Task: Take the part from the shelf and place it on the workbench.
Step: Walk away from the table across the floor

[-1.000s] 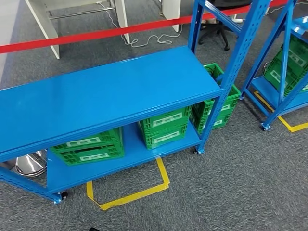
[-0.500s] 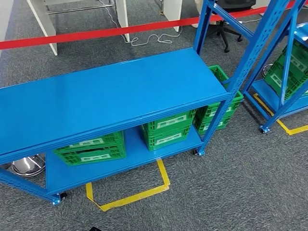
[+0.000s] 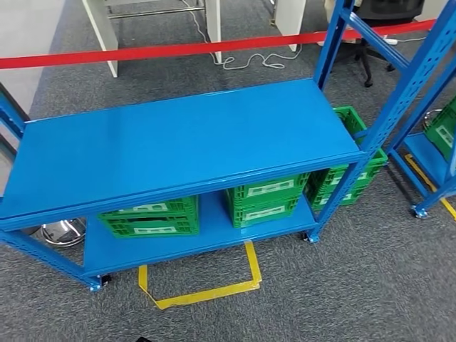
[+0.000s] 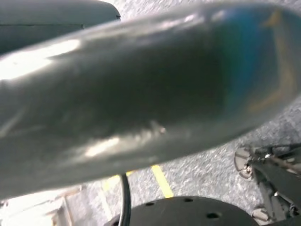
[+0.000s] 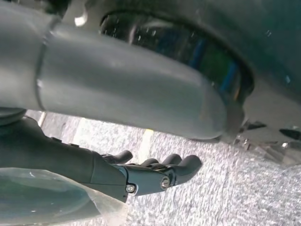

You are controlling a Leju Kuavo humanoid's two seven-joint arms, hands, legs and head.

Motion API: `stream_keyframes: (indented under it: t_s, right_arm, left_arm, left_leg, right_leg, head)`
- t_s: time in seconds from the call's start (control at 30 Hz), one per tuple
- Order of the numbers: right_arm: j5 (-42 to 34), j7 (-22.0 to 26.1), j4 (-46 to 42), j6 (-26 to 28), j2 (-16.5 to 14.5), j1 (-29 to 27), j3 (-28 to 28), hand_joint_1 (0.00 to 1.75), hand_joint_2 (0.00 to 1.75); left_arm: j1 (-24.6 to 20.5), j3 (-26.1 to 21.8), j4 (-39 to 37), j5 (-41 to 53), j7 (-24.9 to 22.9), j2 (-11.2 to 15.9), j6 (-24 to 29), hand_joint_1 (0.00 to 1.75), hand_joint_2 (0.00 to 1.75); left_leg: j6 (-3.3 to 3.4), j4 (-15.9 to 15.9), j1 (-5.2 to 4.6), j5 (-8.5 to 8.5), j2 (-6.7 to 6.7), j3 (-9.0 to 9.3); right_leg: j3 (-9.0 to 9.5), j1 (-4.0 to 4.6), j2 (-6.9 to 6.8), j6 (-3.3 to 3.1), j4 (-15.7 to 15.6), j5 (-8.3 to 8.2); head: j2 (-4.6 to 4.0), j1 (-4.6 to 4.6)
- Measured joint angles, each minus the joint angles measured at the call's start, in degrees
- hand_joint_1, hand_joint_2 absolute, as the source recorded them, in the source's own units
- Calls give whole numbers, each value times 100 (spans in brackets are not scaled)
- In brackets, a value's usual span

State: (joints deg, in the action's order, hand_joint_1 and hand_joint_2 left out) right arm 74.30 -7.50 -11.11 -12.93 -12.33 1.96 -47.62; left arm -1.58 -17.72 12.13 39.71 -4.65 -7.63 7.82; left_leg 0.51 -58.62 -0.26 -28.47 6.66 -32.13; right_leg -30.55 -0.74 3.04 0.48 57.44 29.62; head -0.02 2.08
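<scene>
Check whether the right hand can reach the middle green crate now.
Probably not: the right hand hangs by the carpet floor, and the middle green crate sits tucked beneath the blue shelf's top board.

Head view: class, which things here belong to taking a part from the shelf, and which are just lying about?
Belongs to the job: blue shelf; green crates on its lower level, contents hidden.
Just lying about: red barrier tape; white cable; metal barrier post base on the floor; yellow floor tape; office chair.
</scene>
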Motion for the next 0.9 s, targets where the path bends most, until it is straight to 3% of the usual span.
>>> stream_keyframes:
  t_s: [0.03,0.1,0.17,0.2,0.23,0.27,0.33,0.4,0.47,0.5,0.53,0.6,0.67,0.7,0.73,0.83,0.9]
  right_arm:
    - [2,-2,0,-8,0,-2,0,0,0]
    - [4,-2,0,-26,2,-8,0,0,0]
    - [4,-8,1,-34,2,-19,-2,0,0]
    - [4,-12,1,-34,2,-20,-2,0,0]
    - [3,-13,1,-33,2,-17,-3,0,0]
    - [1,-13,1,-34,2,-11,-3,0,0]
    - [-1,-15,1,-35,1,-4,-3,0,0]
    - [1,-24,1,-34,2,-1,-3,0,0]
    - [-4,-35,0,4,2,19,-3,0,0]
    - [-27,-59,-1,63,2,33,-3,0,44]
    - [-77,-113,-1,151,1,45,-8,0,87]
    - [-232,-288,-1,352,1,46,-43,0,175]
    - [-400,-435,-1,476,3,4,-80,0,175]
    - [-489,-467,-1,509,7,-17,-81,0,175]
    - [-592,-478,-1,537,13,-38,-65,0,175]
    - [-973,-455,2,603,47,-119,45,0,175]
    - [-1263,-406,2,628,70,-174,167,0,175]
  left_arm:
    - [-3,-1,0,9,-27,2,-12,0,0]
    - [-21,-3,0,27,-71,1,-46,0,0]
    - [-29,-3,0,38,-94,-1,-83,0,0]
    - [-20,-3,0,40,-109,-1,-92,0,0]
    - [-8,-3,0,44,-126,-1,-100,0,0]
    - [2,-3,0,50,-141,0,-106,0,0]
    - [0,-3,0,75,-155,2,-115,0,0]
    - [-22,-3,0,96,-159,0,-121,0,87]
    - [-19,-4,0,101,-166,-3,-114,0,175]
    - [-5,-9,0,101,-173,-2,-99,0,175]
    - [5,-19,0,101,-180,-2,-64,0,175]
    - [-3,-54,1,101,-194,-9,85,0,175]
    - [-21,-78,24,91,-240,-18,303,0,175]
    - [-21,-82,51,64,-266,-15,385,0,175]
    - [-20,-81,88,21,-286,-8,434,0,175]
    - [-37,-71,224,-188,-268,12,426,0,175]
    - [-50,-44,303,-355,-249,34,380,0,175]
  left_leg:
    - [-38,-109,-9,-72,-106,-50]
    - [-115,-682,-7,-363,-424,-330]
    - [-175,-1386,31,-611,-574,-700]
    - [-193,-1519,48,-583,-600,-783]
    - [-202,-1426,62,-441,-622,-757]
    - [-199,-1117,70,-209,-661,-624]
    - [-153,-364,34,147,-889,-278]
    - [-70,-30,-23,189,-1068,-119]
    - [7,-9,-39,152,-1007,-115]
    - [38,13,-30,156,-956,-107]
    - [72,36,-15,163,-915,-97]
    - [133,69,10,164,-844,-78]
    - [168,68,11,138,-773,-67]
    - [174,67,9,122,-742,-50]
    - [170,64,8,102,-711,-23]
    - [121,49,3,20,-636,88]
    - [87,15,-14,-20,-611,103]
  right_leg:
    - [31,-15,-80,-28,-33,-4]
    - [92,-24,-259,-68,-66,20]
    - [141,-20,-444,-81,-64,68]
    - [171,-19,-528,-80,-63,95]
    - [208,-20,-601,-74,-63,124]
    - [254,-20,-672,-61,-63,157]
    - [325,-6,-800,-10,-63,236]
    - [357,22,-926,50,-70,308]
    - [417,34,-1032,99,-95,344]
    - [437,28,-983,126,-84,375]
    - [411,18,-850,151,3,443]
    - [110,-3,-488,185,566,738]
    - [-373,-7,-337,198,1375,1028]
    - [-538,-4,-326,200,1596,1034]
    - [-592,-2,-325,197,1585,903]
    - [-251,2,-320,160,595,182]
    - [-42,9,-309,130,143,38]
  head:
    - [0,16]
    - [-1,51]
    - [-1,62]
    - [-1,62]
    - [-1,64]
    - [-1,64]
    - [-1,65]
    - [0,56]
    - [0,36]
    - [0,20]
    - [0,7]
    - [0,-19]
    - [-1,-30]
    - [-1,-28]
    - [-1,-28]
    - [-1,-27]
    - [0,-19]
